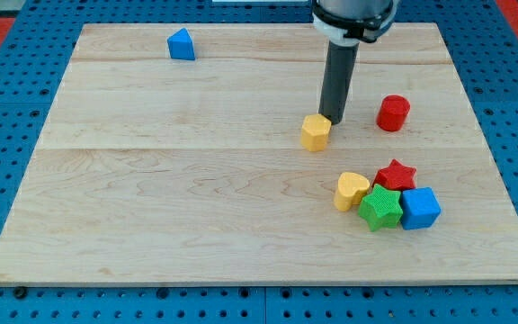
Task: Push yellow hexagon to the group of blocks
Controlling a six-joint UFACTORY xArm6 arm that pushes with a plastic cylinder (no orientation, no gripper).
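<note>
My tip [332, 118] sat just above-right of the yellow hexagon [315, 132], touching its far edge, poised to drive it toward the cluster around the green star [381, 207]; no hand was fitted.

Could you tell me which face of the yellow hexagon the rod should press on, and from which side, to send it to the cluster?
Press the yellow hexagon's upper-left face, since the group lies toward the view's lower right. My tip now sits at its upper-right edge, so it would probably need to shift left first.
</note>
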